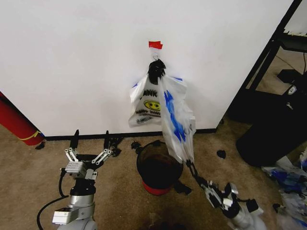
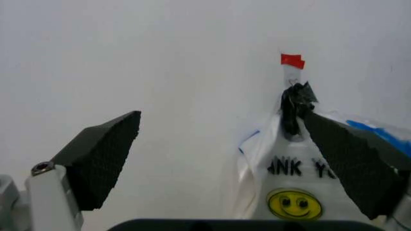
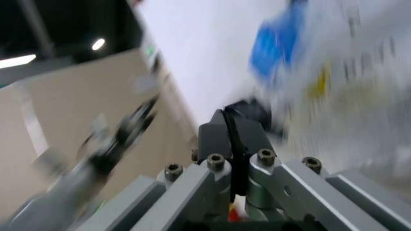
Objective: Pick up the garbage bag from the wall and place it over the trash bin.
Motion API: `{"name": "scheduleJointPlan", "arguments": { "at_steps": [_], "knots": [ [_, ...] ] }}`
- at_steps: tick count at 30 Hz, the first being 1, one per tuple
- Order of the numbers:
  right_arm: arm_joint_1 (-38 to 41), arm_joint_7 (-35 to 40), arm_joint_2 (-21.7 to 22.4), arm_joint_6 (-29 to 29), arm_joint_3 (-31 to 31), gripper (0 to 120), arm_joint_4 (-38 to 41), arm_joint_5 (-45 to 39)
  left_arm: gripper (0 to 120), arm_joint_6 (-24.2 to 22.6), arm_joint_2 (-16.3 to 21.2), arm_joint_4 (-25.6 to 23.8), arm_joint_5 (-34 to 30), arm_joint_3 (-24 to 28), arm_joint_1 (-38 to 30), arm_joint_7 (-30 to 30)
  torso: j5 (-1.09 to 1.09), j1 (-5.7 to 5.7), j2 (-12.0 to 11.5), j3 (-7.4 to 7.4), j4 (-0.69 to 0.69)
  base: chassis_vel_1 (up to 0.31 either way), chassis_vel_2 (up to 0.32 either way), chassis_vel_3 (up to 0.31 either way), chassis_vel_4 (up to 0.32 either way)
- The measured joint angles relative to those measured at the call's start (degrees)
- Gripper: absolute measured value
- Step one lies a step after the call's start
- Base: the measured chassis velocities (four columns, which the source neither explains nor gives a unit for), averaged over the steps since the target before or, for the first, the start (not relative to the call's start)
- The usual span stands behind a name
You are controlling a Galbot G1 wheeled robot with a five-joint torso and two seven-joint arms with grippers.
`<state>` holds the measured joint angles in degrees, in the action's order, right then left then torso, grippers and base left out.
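Note:
The clear garbage bag [image 1: 175, 119] with blue patches hangs on the white wall [image 1: 72, 57] from a hook under red tape [image 1: 155, 44]. It slants down to the right, over a white smiley bag [image 1: 145, 103]. My right gripper [image 1: 191, 166] is shut on the garbage bag's lower corner, just right of the trash bin [image 1: 158, 167]. In the right wrist view its fingers [image 3: 218, 132] are pressed together. The round black bin with a red base stands on the carpet below the bags. My left gripper [image 1: 90, 139] is open and faces the wall, left of the bin. Between its fingers [image 2: 103, 156] the left wrist view shows the tape [image 2: 292, 60] and smiley bag [image 2: 292, 192].
A red cylinder [image 1: 17, 122] leans at the far left. A black rack [image 1: 268, 57] and a large black bulk [image 1: 278, 129] stand to the right, with loose plastic bags [image 1: 288, 177] in front. Small black scraps [image 1: 221, 154] lie on the carpet.

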<state>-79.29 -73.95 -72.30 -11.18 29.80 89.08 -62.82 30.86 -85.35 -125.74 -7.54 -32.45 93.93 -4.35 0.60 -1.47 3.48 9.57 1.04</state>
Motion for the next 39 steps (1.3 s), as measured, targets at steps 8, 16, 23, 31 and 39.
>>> {"name": "scheduleJointPlan", "arguments": {
  "at_steps": [8,16,23,31,39],
  "knots": [
    [5.59,22.15,-1.75,-6.76,-9.78,0,10.05,-3.28,100,-1.64,5.91,2.57,-0.70,2.23,-4.14,-1.94,0.00,0.00,0.00,0.00,-0.02,0.000,0.000,0.000,0.000],
    [6.49,19.60,-2.19,-5.93,-11.27,0,9.11,-0.57,100,-10.47,19.67,6.61,-17.33,6.92,-15.77,-6.38,0.00,0.00,0.00,0.00,0.00,0.000,0.000,0.000,0.000],
    [6.00,16.77,-2.50,-5.98,-10.26,0,6.55,1.22,100,-24.77,27.78,6.82,-36.48,15.19,-25.33,2.11,0.00,-0.01,-0.01,0.01,0.00,0.000,0.000,0.000,0.000],
    [7.34,14.59,-3.19,-6.75,-9.90,0,3.17,4.34,100,-34.56,27.75,4.12,-43.79,26.55,-32.21,15.18,-0.01,-0.01,0.00,0.00,0.00,0.000,0.000,0.000,0.000],
    [8.60,14.12,-3.76,-7.42,-10.44,0,0.61,6.12,100,-35.69,25.63,7.95,-39.08,32.68,-37.72,18.65,-0.02,-0.01,-0.01,0.00,-0.01,0.000,0.000,0.000,0.000]
  ]
}}
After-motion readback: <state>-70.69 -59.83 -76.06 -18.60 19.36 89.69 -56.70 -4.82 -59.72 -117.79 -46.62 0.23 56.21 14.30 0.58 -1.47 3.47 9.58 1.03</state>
